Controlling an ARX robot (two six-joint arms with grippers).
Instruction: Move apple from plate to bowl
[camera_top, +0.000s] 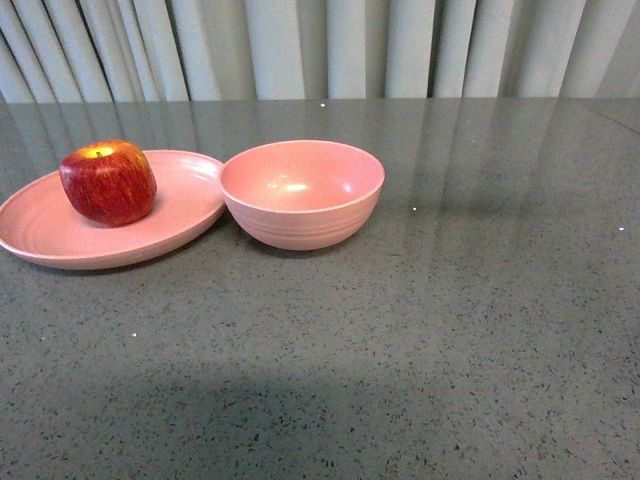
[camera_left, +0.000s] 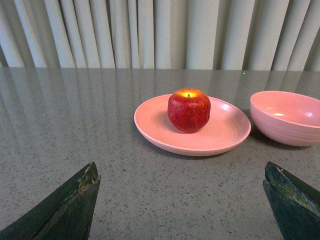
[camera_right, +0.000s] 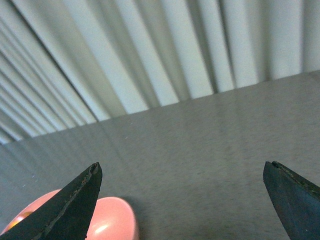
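Pale pleated curtain (camera_top: 320, 45) across the back, grey speckled counter (camera_top: 420, 340) in front of it, glossy enough to mirror the folds.

From the front, toward the robot's left: wide shallow pink plate (camera_top: 50, 235) lying flat on the counter. On it the apple (camera_top: 108, 182), upright, stem hollow up, yellow patch catching the light, red skin finely streaked. Placed at about the middle of the plate, resting on its floor, not in the bowl (camera_top: 300, 228). Bowl just to the right of the plate, deeper and narrower, faint ridges round its outside, a bright highlight on its pink inside. Plate rim and bowl wall very close together; touching or not, cannot tell.

Left pincer (camera_left: 180, 167) spread wide, gripping nothing, its two dark fingers (camera_left: 65, 210) in the corners of the left wrist view. Low over the counter, pointed at the apple and plate, well apart from both, bowl off to one side.

Right pincer (camera_right: 181, 166) also spread wide and holding nothing, aimed across bare counter at the curtain. Beside one of its fingers, a pink edge (camera_right: 115, 220), partly hidden; bowl or plate, cannot tell.
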